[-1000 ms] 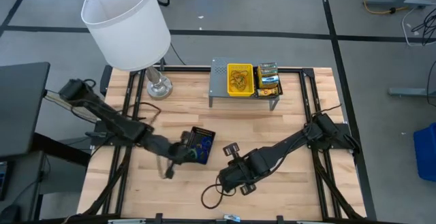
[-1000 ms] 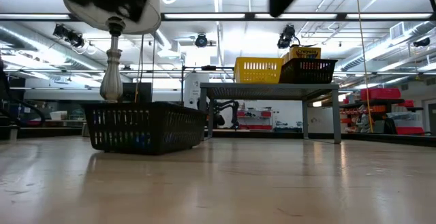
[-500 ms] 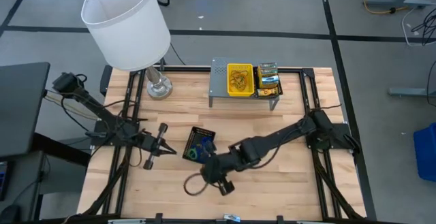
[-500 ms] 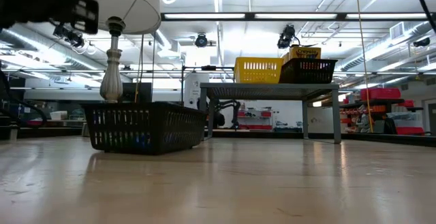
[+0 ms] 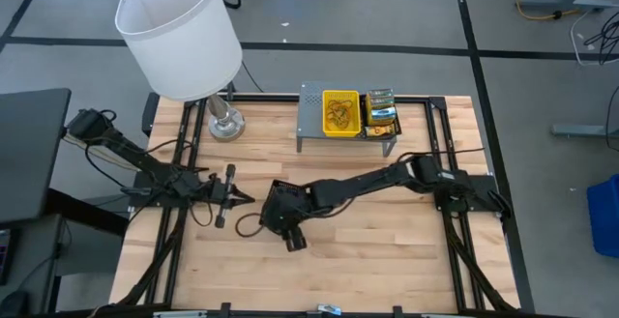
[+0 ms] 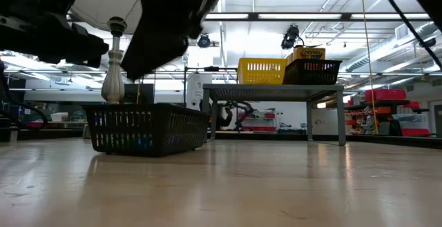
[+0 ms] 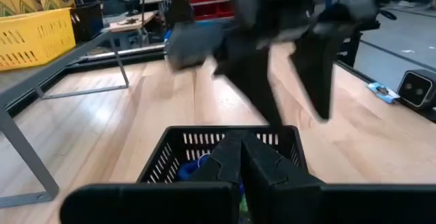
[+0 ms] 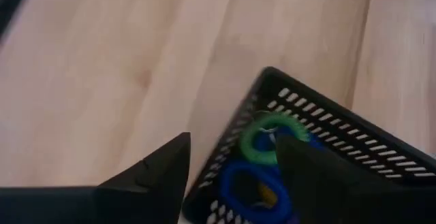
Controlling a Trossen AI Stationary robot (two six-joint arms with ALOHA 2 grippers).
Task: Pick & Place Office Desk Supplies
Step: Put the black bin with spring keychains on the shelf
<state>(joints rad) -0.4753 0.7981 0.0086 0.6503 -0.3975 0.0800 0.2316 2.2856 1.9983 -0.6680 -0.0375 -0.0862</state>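
A black mesh tray (image 8: 306,156) rests on its base on the wooden table and holds green (image 8: 269,139) and blue (image 8: 245,186) rubber-band loops. My right gripper (image 8: 235,146) hangs open over the tray's corner, one finger outside its wall and one over its inside, touching nothing that shows. In the high view the right gripper (image 5: 278,210) covers most of the tray (image 5: 274,188). My left gripper (image 5: 237,198) is shut and level, left of the tray, pointing at it (image 7: 225,142) from a short way off.
A grey perforated shelf (image 5: 311,115) at the far middle carries a yellow tray (image 5: 340,112) and a black tray with crayon boxes (image 5: 382,110). A white-shaded lamp (image 5: 179,33) stands at the far left. Bare wood lies near and right of the tray.
My left gripper has drawn back from the black tray toward the table's left edge, staying shut. My right gripper has swung from the near middle toward the left and come down over the tray, tipping more steeply downward.
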